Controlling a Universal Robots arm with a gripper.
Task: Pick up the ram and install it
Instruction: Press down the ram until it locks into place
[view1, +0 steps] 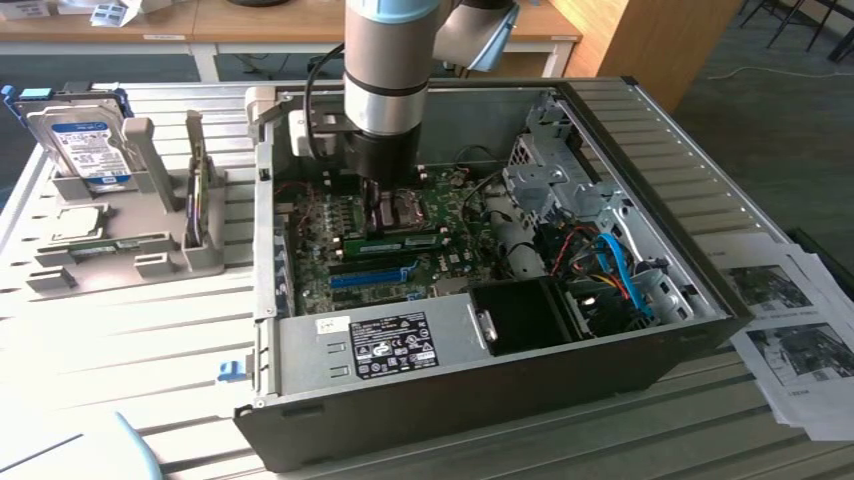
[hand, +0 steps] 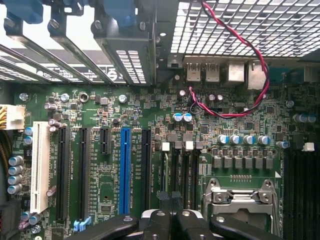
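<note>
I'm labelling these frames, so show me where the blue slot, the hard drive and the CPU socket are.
blue slot (hand: 124, 170): wrist view, mid-length of the slot.
hard drive (view1: 83, 145): exterior view, centre of its blue label.
CPU socket (hand: 239, 200): wrist view, its metal retention frame.

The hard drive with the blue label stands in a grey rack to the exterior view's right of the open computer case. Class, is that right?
Not quite. The hard drive stands in the grey rack to the exterior view's left of the open computer case, as the exterior view shows.
</note>
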